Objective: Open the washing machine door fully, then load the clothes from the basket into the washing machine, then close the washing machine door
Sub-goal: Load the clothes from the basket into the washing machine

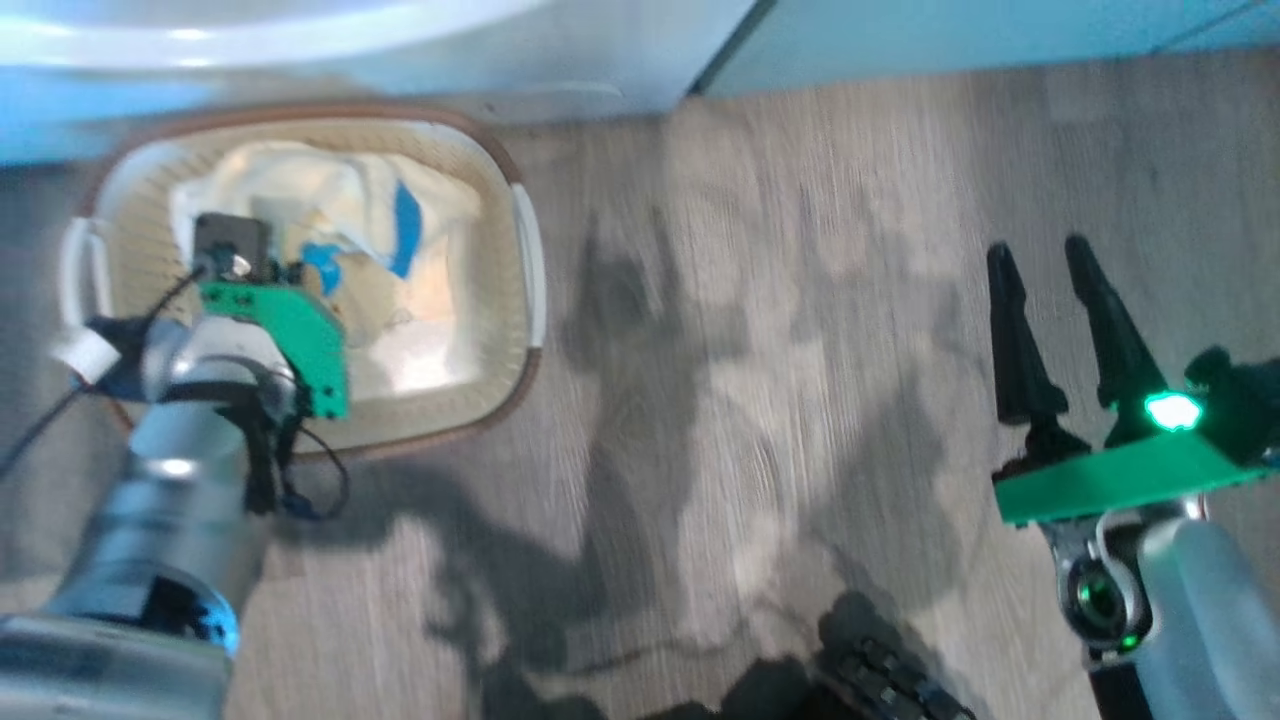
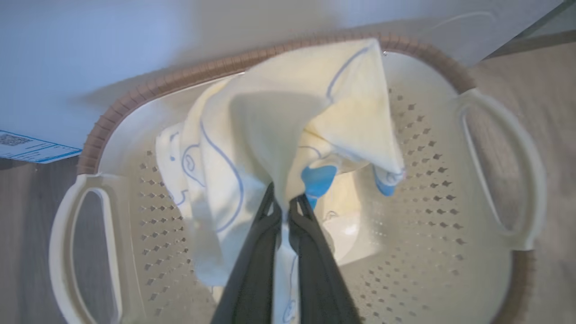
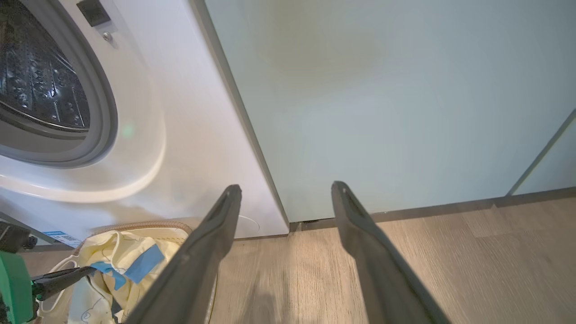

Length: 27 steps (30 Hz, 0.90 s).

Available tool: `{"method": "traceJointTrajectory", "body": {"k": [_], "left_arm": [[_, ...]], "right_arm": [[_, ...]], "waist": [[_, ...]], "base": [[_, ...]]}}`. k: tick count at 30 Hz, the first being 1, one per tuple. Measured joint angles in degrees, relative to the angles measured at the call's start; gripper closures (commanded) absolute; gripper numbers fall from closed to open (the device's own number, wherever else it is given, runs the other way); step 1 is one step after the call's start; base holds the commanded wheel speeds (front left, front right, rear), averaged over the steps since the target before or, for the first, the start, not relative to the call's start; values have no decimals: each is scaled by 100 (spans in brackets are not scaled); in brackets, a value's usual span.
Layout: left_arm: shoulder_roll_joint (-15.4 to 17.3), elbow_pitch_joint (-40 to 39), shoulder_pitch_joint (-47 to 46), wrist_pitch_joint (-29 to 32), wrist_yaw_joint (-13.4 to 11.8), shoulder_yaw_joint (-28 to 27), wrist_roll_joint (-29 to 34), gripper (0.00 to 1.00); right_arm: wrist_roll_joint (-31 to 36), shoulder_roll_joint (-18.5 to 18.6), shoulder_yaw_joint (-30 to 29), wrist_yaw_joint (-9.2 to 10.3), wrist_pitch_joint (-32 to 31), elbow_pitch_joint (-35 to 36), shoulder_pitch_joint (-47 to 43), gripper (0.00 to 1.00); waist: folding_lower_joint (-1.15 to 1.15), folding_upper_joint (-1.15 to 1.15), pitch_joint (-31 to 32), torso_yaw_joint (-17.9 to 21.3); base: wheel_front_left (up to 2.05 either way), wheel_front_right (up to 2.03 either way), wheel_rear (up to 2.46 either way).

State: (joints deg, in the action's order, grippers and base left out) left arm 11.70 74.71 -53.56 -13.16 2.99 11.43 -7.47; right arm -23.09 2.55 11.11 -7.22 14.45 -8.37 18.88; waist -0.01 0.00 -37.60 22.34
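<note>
Soft, light pale yellow cloth pieces (image 2: 270,121) drape limply in the oval cream plastic basket (image 2: 432,225), at the head view's ten o'clock. The left pincer (image 2: 283,204) is clamped tight on a bunched fold, probably the surest hold; the right pincer (image 1: 1048,262) gapes empty.

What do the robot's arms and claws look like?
The left arm and right arm are silver tubes with green wrist plates. The right gripper has two long dark pointy fingers and a glowing green light; black cables loop near the left gripper.
</note>
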Motion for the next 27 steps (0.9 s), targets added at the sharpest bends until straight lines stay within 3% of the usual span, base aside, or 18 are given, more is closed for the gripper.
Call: {"method": "traceJointTrajectory", "body": {"k": [6,10,27], "left_arm": [[-399,-99,381,-105,101,-81,-259,100],[-543,-586,770,-107,158,-219,-420,100],[-749,-2468,2395,-107,189,-719,-643,100]], "right_arm": [[42,97,-121,-1,0,-44,-344,0],[42,158,-162,0,0,-66,-558,0],[38,308,-253,-1,0,-147,-1344,0]], "waist": [[0,0,637,-256],[0,0,1047,-427],[0,0,2464,-887]], "base": [[0,0,0],[0,0,0],[0,0,0]]}}
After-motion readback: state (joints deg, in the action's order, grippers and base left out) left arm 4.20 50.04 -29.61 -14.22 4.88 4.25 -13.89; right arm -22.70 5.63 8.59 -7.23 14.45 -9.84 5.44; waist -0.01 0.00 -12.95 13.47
